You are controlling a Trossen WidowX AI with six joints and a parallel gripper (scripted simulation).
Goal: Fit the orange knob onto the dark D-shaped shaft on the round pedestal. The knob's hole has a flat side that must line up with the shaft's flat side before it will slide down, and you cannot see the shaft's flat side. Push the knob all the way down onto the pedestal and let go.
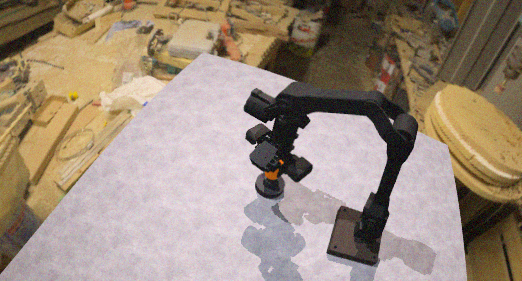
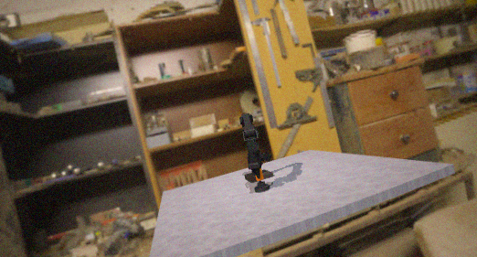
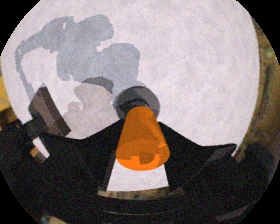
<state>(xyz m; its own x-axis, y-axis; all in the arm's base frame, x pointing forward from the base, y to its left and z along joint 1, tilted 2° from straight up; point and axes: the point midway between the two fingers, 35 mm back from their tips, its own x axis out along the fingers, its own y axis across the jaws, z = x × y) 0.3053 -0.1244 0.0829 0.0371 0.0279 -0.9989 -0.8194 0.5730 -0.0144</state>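
The orange knob (image 1: 271, 174) (image 2: 259, 175) (image 3: 141, 135) is between the two fingers of my gripper (image 1: 279, 166) (image 3: 140, 123), which is shut on it. The dark round pedestal (image 1: 270, 191) (image 2: 261, 188) (image 3: 154, 97) stands on the table under the knob. A dark length of shaft (image 1: 270, 182) shows between the knob's lower end and the pedestal, so the knob is not down against the pedestal. The knob's lower end is over or at the shaft's top; whether they touch is too small to tell. The flat sides of hole and shaft are hidden.
The arm's dark base plate (image 1: 350, 237) (image 3: 50, 111) is on the pale table (image 1: 165, 187) (image 2: 320, 194), to the right of the pedestal in the top view. The arm arches over from it. Shadows lie around the pedestal. Workshop clutter and shelves are beyond the table edges.
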